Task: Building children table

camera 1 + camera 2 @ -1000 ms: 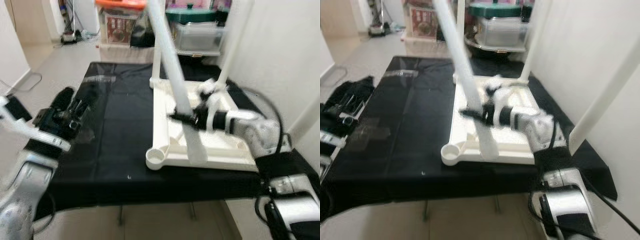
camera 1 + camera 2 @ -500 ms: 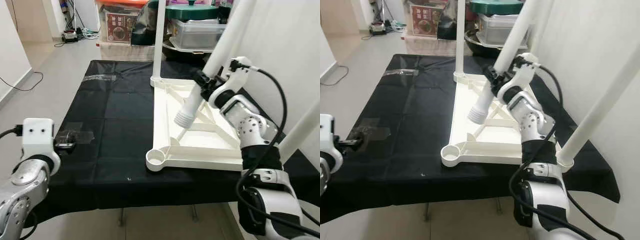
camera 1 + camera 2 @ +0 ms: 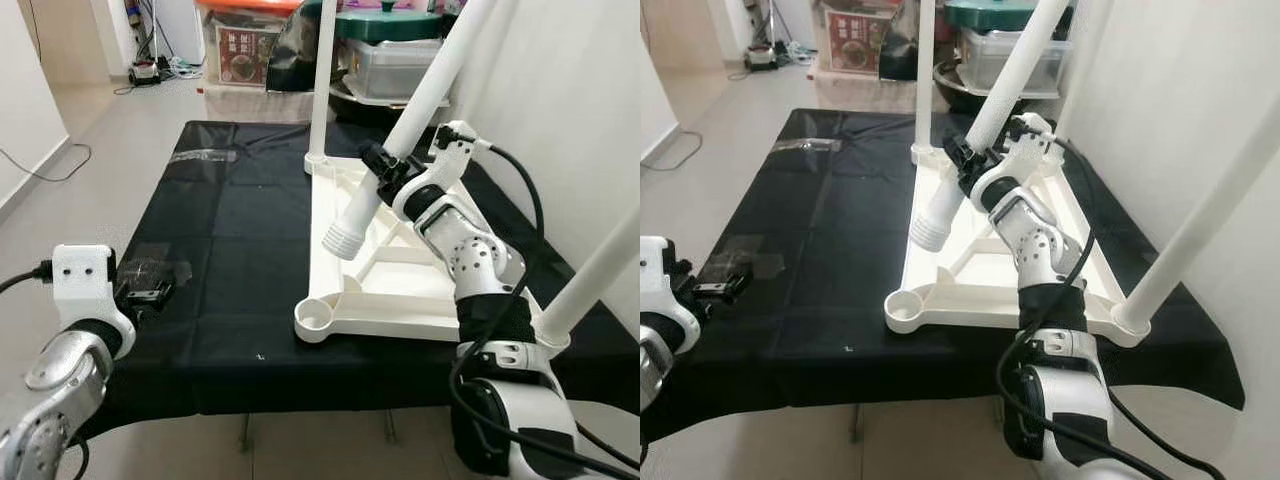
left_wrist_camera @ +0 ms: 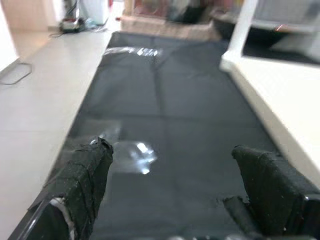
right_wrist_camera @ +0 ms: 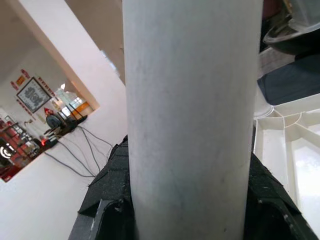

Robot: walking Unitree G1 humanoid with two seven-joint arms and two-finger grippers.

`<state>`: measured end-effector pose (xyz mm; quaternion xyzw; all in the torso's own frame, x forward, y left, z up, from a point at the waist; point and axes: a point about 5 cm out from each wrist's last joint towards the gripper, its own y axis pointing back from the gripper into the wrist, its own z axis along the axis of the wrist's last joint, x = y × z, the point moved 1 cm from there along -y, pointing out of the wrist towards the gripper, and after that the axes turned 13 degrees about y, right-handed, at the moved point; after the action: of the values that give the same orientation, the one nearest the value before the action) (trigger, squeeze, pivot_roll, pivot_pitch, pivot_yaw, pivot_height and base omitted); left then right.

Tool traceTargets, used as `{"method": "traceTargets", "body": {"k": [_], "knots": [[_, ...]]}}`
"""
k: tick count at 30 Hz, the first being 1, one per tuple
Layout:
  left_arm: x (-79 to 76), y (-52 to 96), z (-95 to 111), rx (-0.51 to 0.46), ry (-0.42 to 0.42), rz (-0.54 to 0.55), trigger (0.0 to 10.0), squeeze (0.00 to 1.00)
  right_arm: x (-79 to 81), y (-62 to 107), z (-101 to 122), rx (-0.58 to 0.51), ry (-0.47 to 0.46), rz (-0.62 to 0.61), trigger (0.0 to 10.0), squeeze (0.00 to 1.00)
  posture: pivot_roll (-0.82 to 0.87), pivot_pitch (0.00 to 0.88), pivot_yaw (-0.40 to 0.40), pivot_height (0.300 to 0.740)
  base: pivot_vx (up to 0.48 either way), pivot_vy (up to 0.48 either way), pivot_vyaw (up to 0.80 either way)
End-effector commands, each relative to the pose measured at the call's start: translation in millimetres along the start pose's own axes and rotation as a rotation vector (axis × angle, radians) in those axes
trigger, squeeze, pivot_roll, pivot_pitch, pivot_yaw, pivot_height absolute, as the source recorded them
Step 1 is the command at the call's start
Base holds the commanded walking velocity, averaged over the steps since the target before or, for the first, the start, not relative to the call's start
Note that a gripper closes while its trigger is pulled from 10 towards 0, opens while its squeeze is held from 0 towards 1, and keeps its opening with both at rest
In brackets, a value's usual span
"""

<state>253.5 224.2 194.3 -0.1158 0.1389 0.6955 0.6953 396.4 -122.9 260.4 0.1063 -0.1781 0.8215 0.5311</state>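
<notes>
A white children's table top (image 3: 420,285) lies upside down on a black-covered table (image 3: 240,230). One white leg (image 3: 319,80) stands upright in its far left corner, and another (image 3: 600,265) rises from the near right corner. The near left corner socket (image 3: 318,318) is empty. My right gripper (image 3: 385,172) is shut on a loose white leg (image 3: 400,130), held tilted above the table top with its ribbed end (image 3: 345,238) pointing down and left. In the right wrist view that leg (image 5: 190,110) sits between the black fingers (image 5: 107,200). My left gripper (image 4: 175,185) is open over the cloth at the near left edge.
Plastic storage boxes and a green-lidded pot (image 3: 385,45) stand behind the table. A white wall (image 3: 560,100) runs close along the right side. Open floor with a cable (image 3: 40,165) lies to the left. A shiny tape patch (image 3: 150,268) is on the cloth.
The held leg has swung from leaning left to leaning right; its ribbed end has lifted off the table top and shifted left. My left arm has come down at the near left edge.
</notes>
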Motion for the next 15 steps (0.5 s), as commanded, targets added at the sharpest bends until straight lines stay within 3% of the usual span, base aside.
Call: {"method": "traceTargets", "body": {"k": [1,6,10,15], "knots": [[-1.0,1.8,1.4,-0.013,0.02,-0.018,10.0,0.0,1.0,1.6,3.3,-0.03,0.003,0.002,10.0,0.0,0.05,0.0,-0.054,0.74,0.0,0.0,0.0],[-6.5,4.4,-1.9,-0.015,0.06,-0.077,10.0,0.0,8.7,3.0,2.9,-0.048,0.012,0.066,10.0,0.0,0.05,0.0,-0.055,0.74,0.0,0.0,0.0],[-29.9,11.2,-2.7,0.002,0.104,-0.315,10.0,0.0,55.4,19.2,9.9,-0.104,0.036,0.508,10.0,0.0,0.05,0.0,-0.054,0.74,0.0,0.0,0.0],[-44.1,18.2,-5.8,0.041,0.094,-0.462,10.0,0.0,71.3,25.9,12.3,-0.105,0.036,0.671,10.0,0.0,0.05,0.0,-0.054,0.74,0.0,0.0,0.0]]}}
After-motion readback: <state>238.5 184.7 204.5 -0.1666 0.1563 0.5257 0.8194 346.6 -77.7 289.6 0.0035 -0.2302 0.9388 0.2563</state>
